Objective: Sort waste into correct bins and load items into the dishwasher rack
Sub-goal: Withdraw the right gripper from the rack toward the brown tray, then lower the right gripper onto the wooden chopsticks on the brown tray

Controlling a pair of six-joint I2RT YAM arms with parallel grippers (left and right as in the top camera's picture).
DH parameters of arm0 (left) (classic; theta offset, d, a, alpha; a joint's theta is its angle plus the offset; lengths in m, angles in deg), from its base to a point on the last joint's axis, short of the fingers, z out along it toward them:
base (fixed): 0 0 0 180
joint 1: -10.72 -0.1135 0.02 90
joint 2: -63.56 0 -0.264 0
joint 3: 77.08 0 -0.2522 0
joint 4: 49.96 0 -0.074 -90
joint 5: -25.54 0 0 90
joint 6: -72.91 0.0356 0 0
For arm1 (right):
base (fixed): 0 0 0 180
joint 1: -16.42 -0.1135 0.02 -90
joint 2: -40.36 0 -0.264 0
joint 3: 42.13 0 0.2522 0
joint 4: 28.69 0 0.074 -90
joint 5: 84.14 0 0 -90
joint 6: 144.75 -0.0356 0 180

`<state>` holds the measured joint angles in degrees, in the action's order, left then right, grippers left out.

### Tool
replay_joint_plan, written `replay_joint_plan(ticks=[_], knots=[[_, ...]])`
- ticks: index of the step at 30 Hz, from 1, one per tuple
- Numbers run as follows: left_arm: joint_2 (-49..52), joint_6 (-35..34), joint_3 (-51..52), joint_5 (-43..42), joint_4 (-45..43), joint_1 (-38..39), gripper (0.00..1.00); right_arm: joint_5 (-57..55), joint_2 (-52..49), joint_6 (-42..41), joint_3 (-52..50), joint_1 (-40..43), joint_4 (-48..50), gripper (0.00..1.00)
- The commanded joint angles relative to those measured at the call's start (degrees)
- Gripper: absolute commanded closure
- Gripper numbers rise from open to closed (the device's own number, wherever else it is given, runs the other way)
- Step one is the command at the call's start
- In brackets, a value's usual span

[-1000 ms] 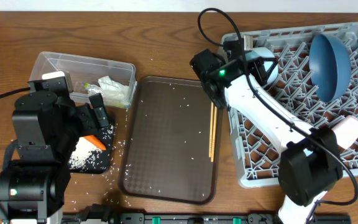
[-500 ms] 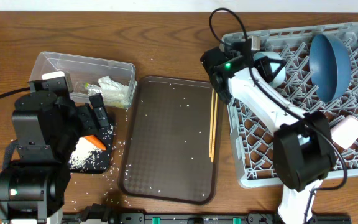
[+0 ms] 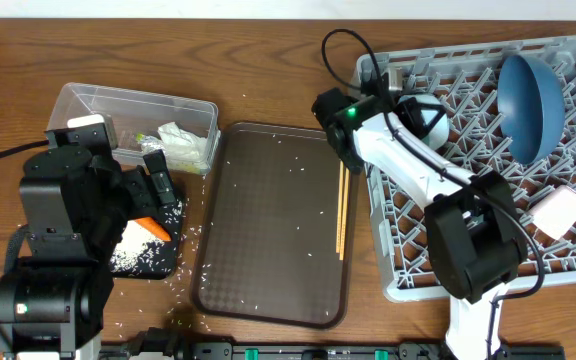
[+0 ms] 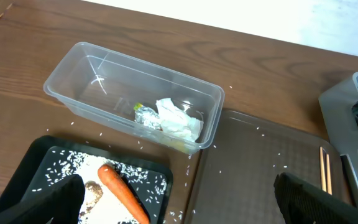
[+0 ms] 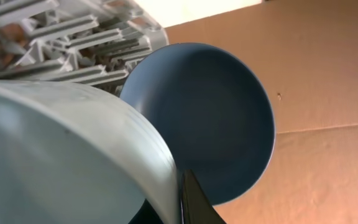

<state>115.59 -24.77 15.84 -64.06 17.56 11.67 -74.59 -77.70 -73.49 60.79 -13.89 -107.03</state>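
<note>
My right gripper [image 3: 411,108] is shut on the rim of the white bowl [image 3: 433,118] at the back left of the grey dishwasher rack [image 3: 568,262]. The right wrist view shows the bowl [image 5: 55,162] pinched by a dark finger [image 5: 194,202], with the dark-blue plate [image 5: 210,118] behind it. The plate [image 3: 530,95] stands on edge in the rack, and a pink cup [image 3: 560,210] lies in front of it. My left gripper [image 4: 185,202] is open over the black tray [image 4: 17,180], which holds the carrot [image 4: 123,196], a brown lump [image 4: 93,190] and rice. The clear tub [image 4: 73,68] holds crumpled paper [image 4: 179,121] and a wrapper [image 4: 143,112]. The light-blue cup is out of view.
A dark-brown serving tray [image 3: 268,230] with scattered rice grains lies between the bins and the rack. Chopsticks [image 3: 341,210] lie along its right edge. Loose rice lies on the wood by the black tray [image 3: 158,265].
My right wrist swung right, then back left, with the bowl at the rack's back-left corner. The left arm has not moved.
</note>
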Motion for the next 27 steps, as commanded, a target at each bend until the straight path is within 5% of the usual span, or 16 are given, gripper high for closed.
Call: replay_joint_plan(ticks=[1, 5, 12, 27], knots=[[-0.04, -0.52, -0.13, 0.48, 0.07, -0.24, 0.02, 5.51, -1.16, 1.25, -0.15, -1.31, -0.20, 0.99], [-0.04, -0.52, -0.13, 0.48, 0.04, -0.24, 0.02, 8.50, -1.16, 1.73, -0.15, -2.05, -1.55, 0.93], [-0.04, -0.52, -0.13, 0.48, 0.04, -0.24, 0.02, 11.32, -1.16, 2.60, -0.13, -4.70, -7.10, 0.48], [-0.04, -0.52, -0.13, 0.48, 0.07, -0.24, 0.02, 22.64, 1.25, 8.39, 8.90, -9.16, -6.82, 0.41]])
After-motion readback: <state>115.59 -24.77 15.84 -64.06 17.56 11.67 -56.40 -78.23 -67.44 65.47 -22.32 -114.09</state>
